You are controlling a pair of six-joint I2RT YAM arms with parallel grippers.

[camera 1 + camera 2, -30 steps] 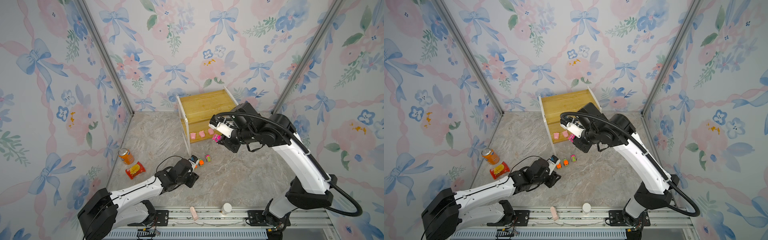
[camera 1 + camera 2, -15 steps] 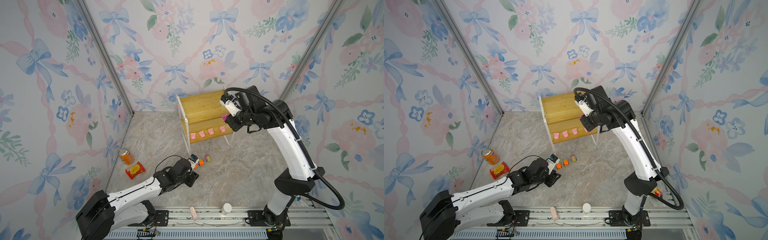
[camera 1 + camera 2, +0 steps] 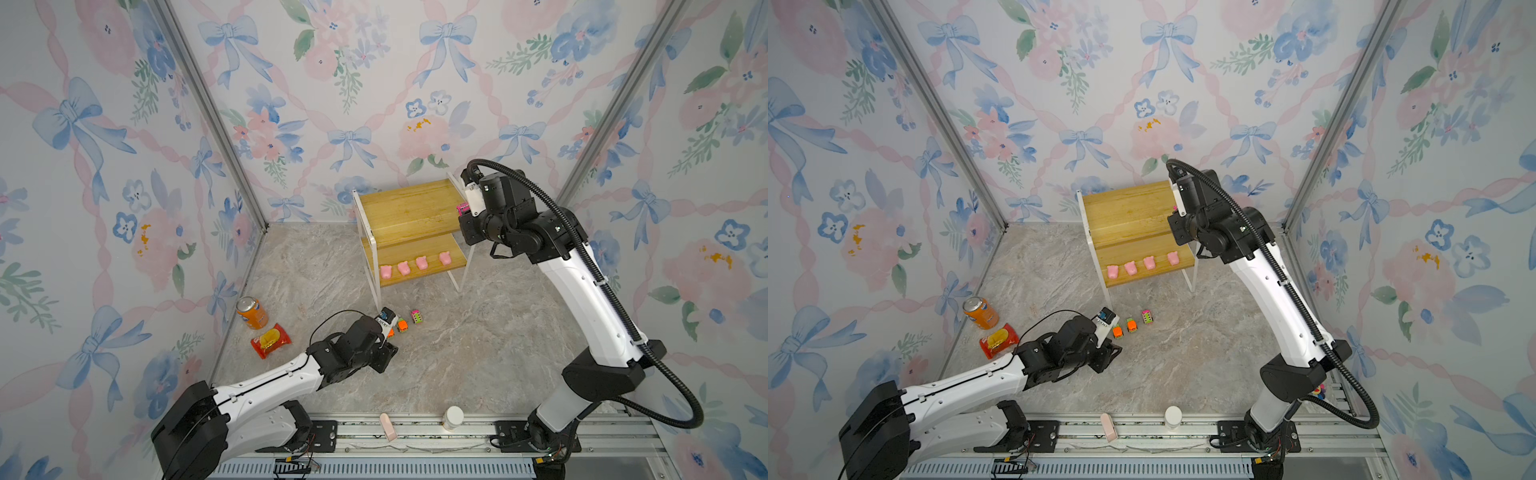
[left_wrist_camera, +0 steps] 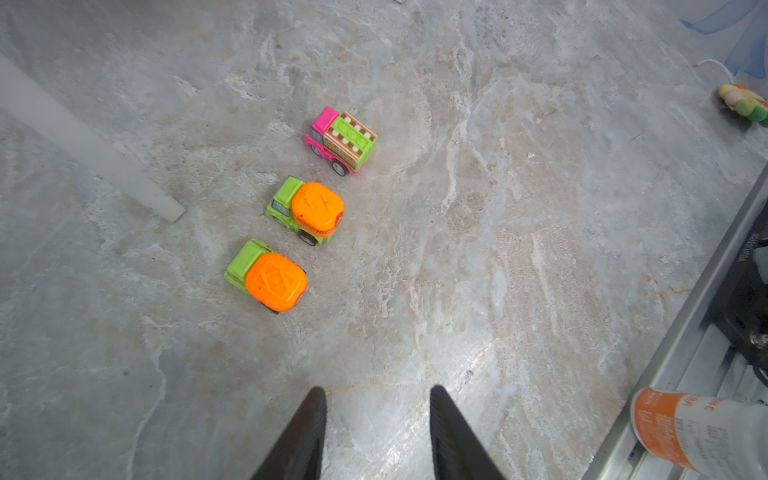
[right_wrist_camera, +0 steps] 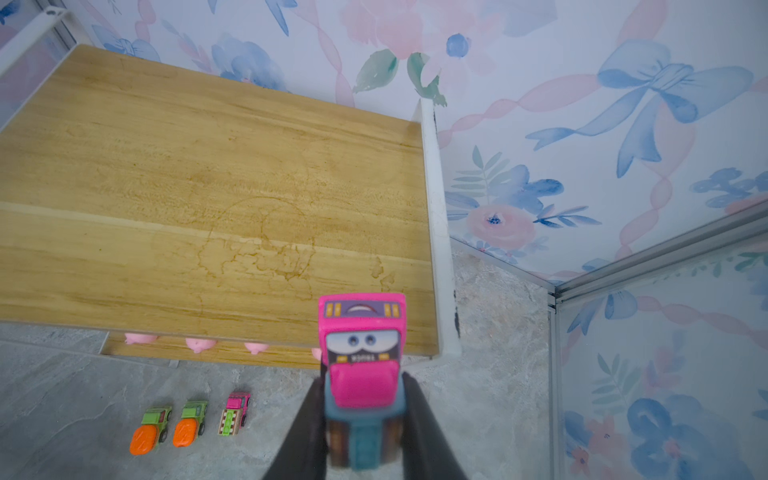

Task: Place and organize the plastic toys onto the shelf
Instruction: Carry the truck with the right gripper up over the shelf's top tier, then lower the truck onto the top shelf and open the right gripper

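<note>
The right gripper (image 5: 362,386) is clamping a pink car (image 5: 360,332) by its sides, nose turned toward the wrist camera. It is holding the car at the right front corner of the shelf (image 3: 358,216), over the top board (image 5: 208,187), which is lying bare. Whether the wheels are touching the wood I cannot tell. The step in hand appears to be setting this car on the upper tier. The next move is calling for lowering it until the wheels are sitting flat, well inside the board's right edge, then parting the jaws gently — a wheeled toy may roll off.

On the lower board (image 3: 415,249), four pigs (image 3: 422,262) are sitting in a row.

The left gripper (image 4: 376,390) is hovering low over the floor (image 4: 519,249), jaws apart and nothing between them. Near it, three cars are standing in a diagonal line — an orange-and-green car (image 4: 270,276) nearest, its twin (image 4: 309,210) next, a pink-and-green car (image 4: 343,139) farthest. All three are waiting to be shelved.
</note>
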